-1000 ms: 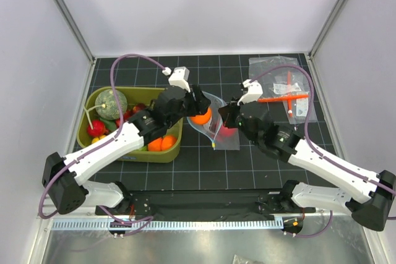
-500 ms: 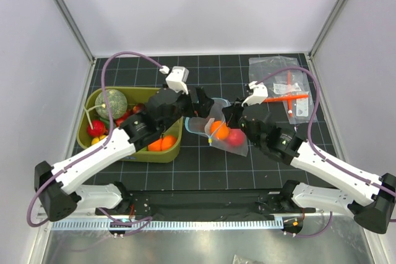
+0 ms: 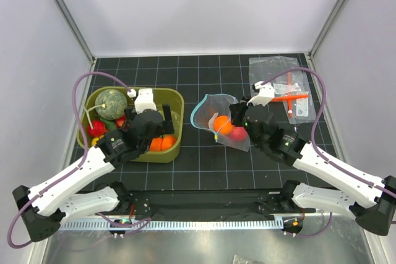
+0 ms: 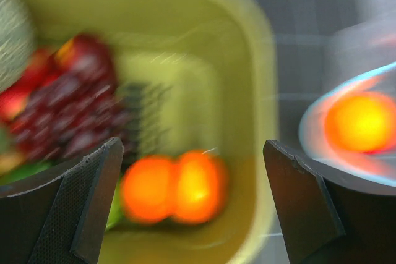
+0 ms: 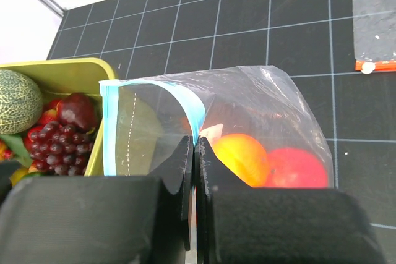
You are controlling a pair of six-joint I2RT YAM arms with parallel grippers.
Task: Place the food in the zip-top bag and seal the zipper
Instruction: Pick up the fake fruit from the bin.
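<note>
The clear zip-top bag (image 3: 213, 115) lies right of the bin, its blue-teal zipper strip (image 3: 197, 113) gaping open to the left. An orange fruit (image 3: 224, 125) and a red fruit (image 3: 239, 133) sit inside it. My right gripper (image 3: 231, 115) is shut on the bag's mouth edge (image 5: 195, 146), with the zipper strip (image 5: 111, 122), the orange (image 5: 244, 156) and the red fruit (image 5: 297, 168) close by. My left gripper (image 3: 162, 129) is open and empty above the bin, over two orange fruits (image 4: 173, 187). Dark grapes (image 4: 68, 115) lie left of them, and they also show in the right wrist view (image 5: 52, 143).
The yellow-green bin (image 3: 178, 100) holds a grey-green melon (image 3: 110, 103), a red fruit (image 3: 96, 128) and other toys. Clear packets with an orange-red tool (image 3: 288, 94) lie at the back right. White walls enclose the black gridded table.
My left gripper let the orange fruit go into the bag, then drew back left and now hovers open over the bin. The bag has shifted slightly right, still in the right gripper.
</note>
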